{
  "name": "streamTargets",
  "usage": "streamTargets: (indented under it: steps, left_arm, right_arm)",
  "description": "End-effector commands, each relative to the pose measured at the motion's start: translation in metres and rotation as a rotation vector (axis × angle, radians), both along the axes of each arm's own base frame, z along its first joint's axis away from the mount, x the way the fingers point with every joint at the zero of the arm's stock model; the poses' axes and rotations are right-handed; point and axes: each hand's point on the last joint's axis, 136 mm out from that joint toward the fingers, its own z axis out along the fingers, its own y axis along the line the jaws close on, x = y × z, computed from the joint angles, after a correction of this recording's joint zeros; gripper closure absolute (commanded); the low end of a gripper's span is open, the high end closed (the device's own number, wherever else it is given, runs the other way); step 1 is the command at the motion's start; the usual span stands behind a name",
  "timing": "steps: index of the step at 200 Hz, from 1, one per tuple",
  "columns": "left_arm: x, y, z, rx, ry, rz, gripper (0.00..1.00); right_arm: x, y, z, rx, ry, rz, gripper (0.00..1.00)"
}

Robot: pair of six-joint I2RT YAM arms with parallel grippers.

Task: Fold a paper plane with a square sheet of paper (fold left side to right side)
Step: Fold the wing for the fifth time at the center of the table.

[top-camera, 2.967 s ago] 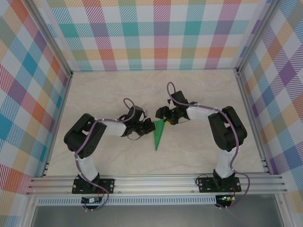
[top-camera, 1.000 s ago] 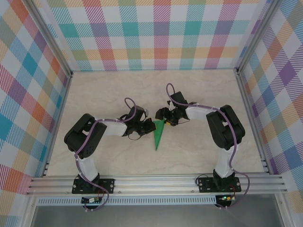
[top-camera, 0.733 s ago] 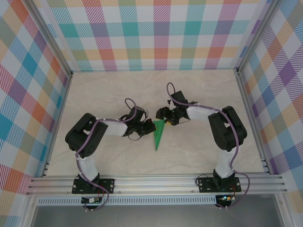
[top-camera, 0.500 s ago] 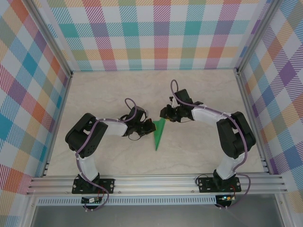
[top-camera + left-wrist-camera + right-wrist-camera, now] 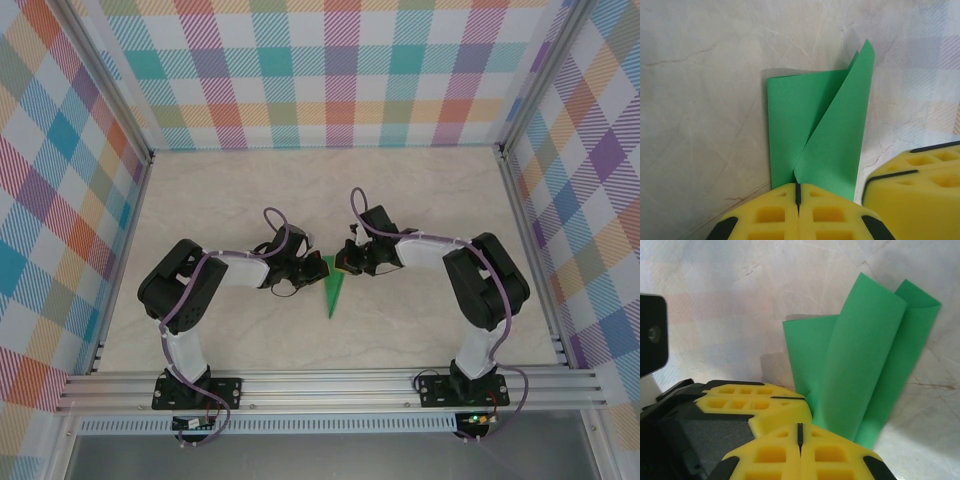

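At the middle of the table (image 5: 200, 200), the paper plane (image 5: 333, 290) (image 5: 825, 145) (image 5: 860, 365) is being seen as a narrow bright-green dart. Its tip is pointed toward the arm bases, and its wide end is lying between the two grippers. Up close, layered flaps are being shown, one long flap curling up off the layer beneath. The left gripper (image 5: 317, 269) (image 5: 798, 192) and the right gripper (image 5: 346, 263) (image 5: 800, 432) are each being held with pads pressed together at that wide end; whether paper is being pinched cannot be told.
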Motion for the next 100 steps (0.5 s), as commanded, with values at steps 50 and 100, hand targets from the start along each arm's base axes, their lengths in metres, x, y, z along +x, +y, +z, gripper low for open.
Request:
streamTargets:
  steps: [50, 100]
  left_arm:
    - [-0.003, 0.0, -0.009, 0.024, 0.007, -0.006, 0.97]
    - [-0.004, 0.002, -0.013, 0.035, 0.013, -0.003, 0.97]
  right_arm:
    - [0.002, -0.004, -0.015, -0.066, 0.011, 0.001, 1.0]
    - [0.002, -0.008, -0.023, -0.092, 0.012, 0.004, 1.0]
